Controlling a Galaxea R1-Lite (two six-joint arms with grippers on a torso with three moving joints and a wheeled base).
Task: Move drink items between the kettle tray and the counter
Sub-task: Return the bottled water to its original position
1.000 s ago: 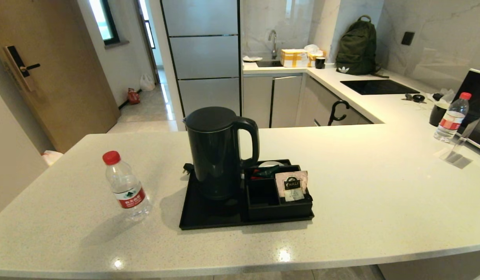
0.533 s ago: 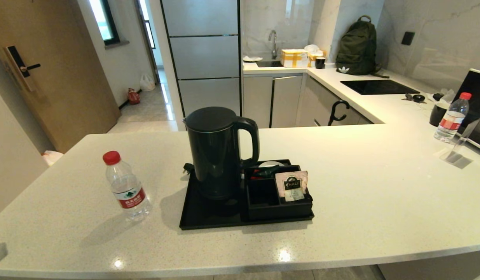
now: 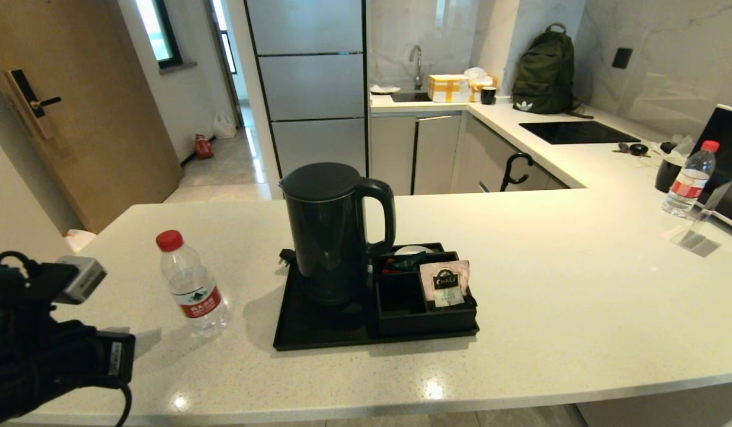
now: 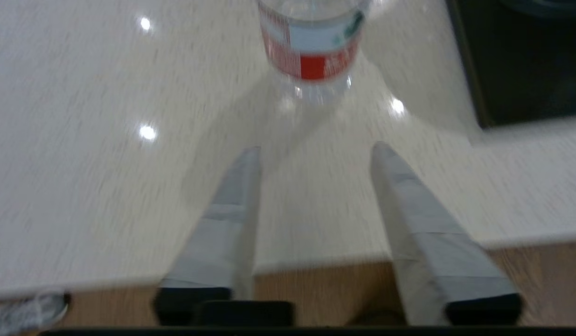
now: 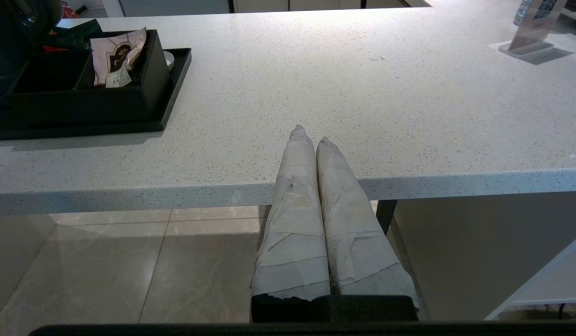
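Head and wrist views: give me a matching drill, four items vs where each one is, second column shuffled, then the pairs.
Items:
1. water bottle
2. kettle
3. tea sachet
4. left gripper

Places:
A. in the compartment box on the kettle tray
B. on the counter, left of the tray
C. over the counter's front edge, open, pointed at the bottle
D. upright on the tray's left part

Pairs: 1-B, 2-D, 3-A, 4-C

We stand in a home kitchen: sink (image 3: 408, 95) at twelve o'clock, cooktop (image 3: 576, 132) at one, kettle (image 3: 330, 231) on stone counter (image 3: 579, 296).
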